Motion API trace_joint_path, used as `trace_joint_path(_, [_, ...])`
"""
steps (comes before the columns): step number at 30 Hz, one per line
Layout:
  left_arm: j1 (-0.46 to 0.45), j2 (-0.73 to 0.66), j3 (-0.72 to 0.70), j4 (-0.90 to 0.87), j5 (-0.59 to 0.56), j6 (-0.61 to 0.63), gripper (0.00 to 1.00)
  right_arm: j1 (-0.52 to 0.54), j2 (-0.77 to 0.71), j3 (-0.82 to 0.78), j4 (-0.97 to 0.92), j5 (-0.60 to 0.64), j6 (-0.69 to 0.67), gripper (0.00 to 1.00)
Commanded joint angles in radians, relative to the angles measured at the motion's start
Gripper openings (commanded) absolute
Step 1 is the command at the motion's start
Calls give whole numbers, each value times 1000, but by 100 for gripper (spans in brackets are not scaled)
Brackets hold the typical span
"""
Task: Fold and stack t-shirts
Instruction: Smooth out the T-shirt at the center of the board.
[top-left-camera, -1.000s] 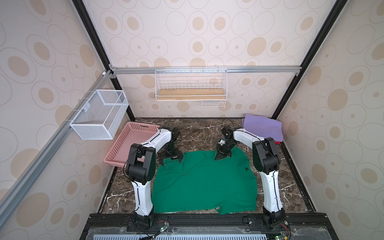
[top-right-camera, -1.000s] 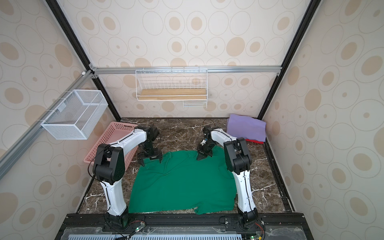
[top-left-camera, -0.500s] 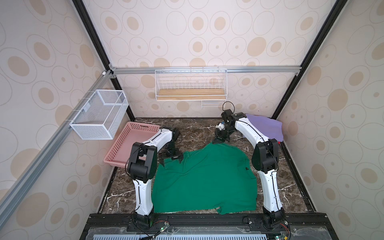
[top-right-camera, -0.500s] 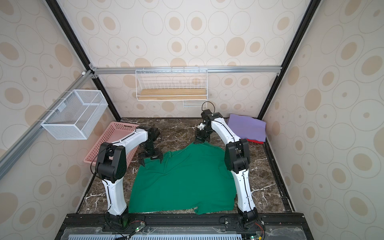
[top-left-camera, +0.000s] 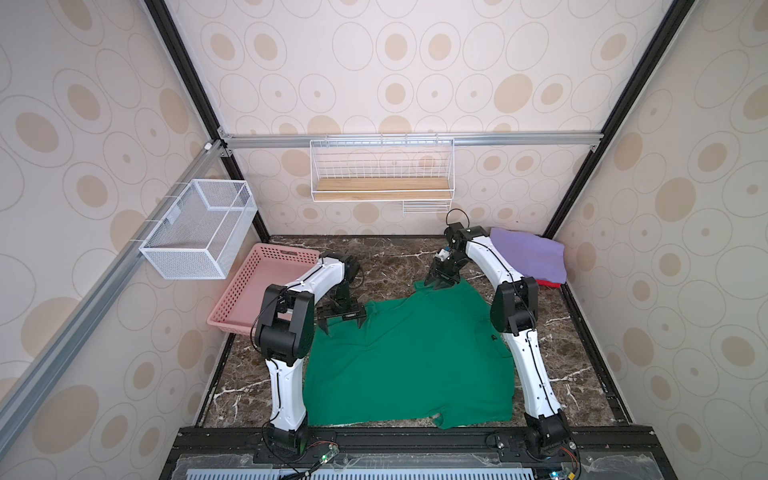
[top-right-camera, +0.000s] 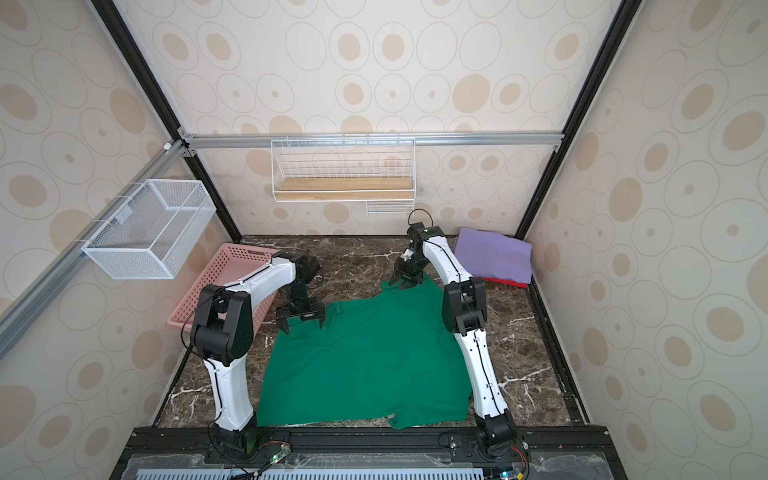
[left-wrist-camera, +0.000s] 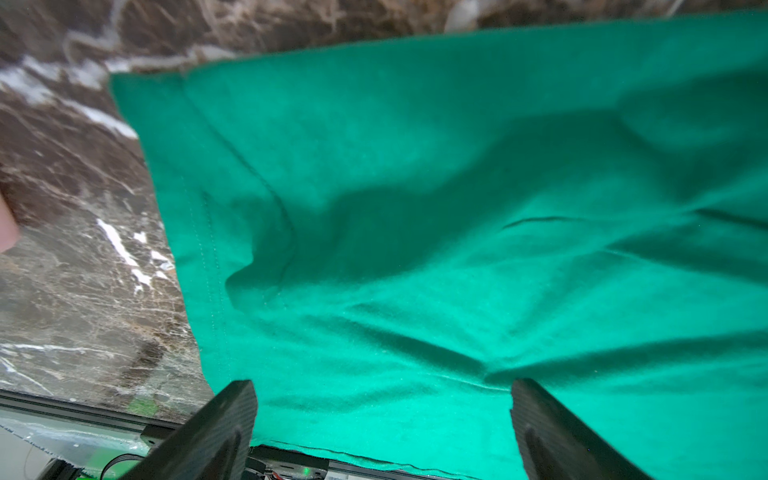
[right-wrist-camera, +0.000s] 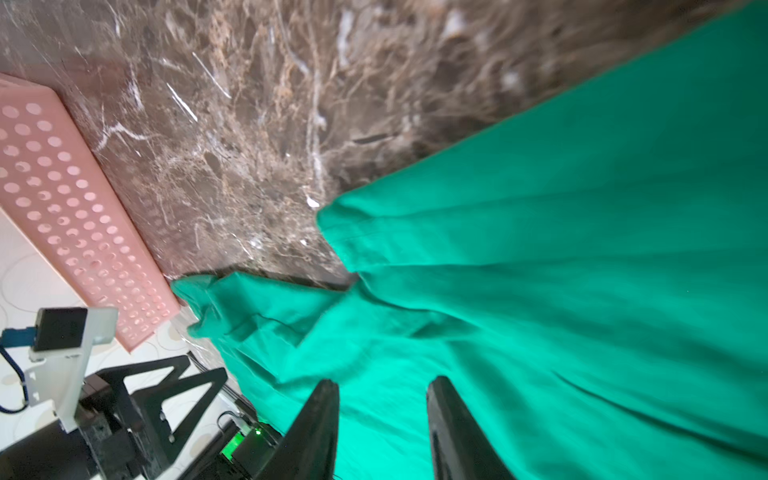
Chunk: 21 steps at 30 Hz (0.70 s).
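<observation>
Since a second ago the right gripper has drawn the far corner of the green t-shirt out toward 1 o'clock and risen a little. Its jaws now stand parted over the cloth, so the corner appears let go. The green t-shirt lies spread at the table's centre in both top views, with loose folds bunched along its 11 o'clock edge. The left gripper is spread wide, holds nothing, and is poised over the 10 o'clock corner. The lavender t-shirt lies folded on the red t-shirt at 2 o'clock, and the pink basket sits at 9 o'clock. The step in hand is judged to be flattening before the first fold. It goes well if the left fingers pinch the bunched corner at its stitched edge and draw it toward 10 o'clock to match the right side. Each arm should then lift straight clear, so no finger snags and rumples the smoothed cloth.
</observation>
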Motion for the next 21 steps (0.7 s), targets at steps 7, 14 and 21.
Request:
trace_joint_path(7, [-1,2,46,-43,34,6,99,-26,-310,-364,-44,23,-91,42])
trace_joint_path(14, [-9,21,54,-45,46,0,98,15,-625,-1015,202,-46,-61,42])
trace_joint_path(21, [-24,114,55,-3,136,-43,98,33,-628,-1282,305,-63,-92,41])
